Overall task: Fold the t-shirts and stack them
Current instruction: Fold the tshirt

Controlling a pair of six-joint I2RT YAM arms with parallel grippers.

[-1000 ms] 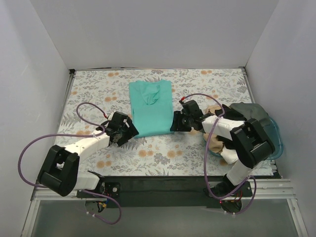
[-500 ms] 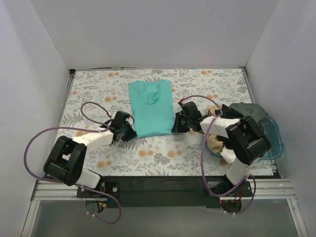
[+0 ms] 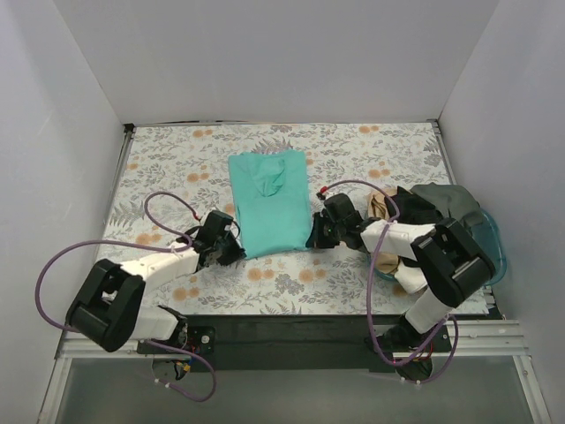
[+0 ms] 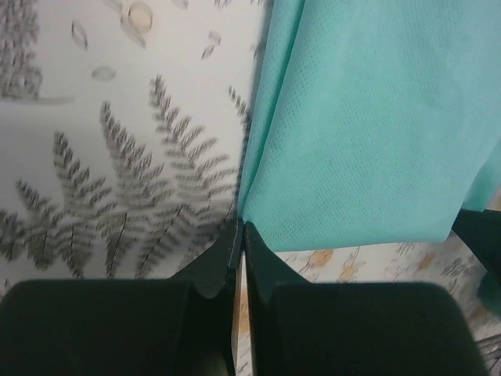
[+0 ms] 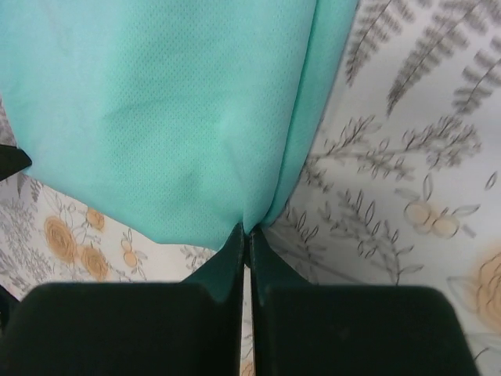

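Observation:
A teal-green t-shirt (image 3: 269, 201) lies folded into a long strip in the middle of the floral table. My left gripper (image 3: 237, 250) is shut on its near left corner (image 4: 244, 218), the jaws pinched tight on the cloth edge. At the near right corner (image 5: 249, 225) my right gripper (image 3: 313, 240) is shut the same way, with the fabric puckered at its tips. Other t-shirts, black (image 3: 413, 206), grey-olive (image 3: 446, 200) and beige (image 3: 386, 256), are heaped at the right.
A translucent blue tub (image 3: 488, 248) sits at the table's right edge under the heap of shirts. Purple cables (image 3: 62, 256) loop off both arms. White walls close in the table (image 3: 371, 146) on three sides.
Both grippers closed from open onto the teal shirt's near corners. The shirt's near edge has shifted slightly toward me.

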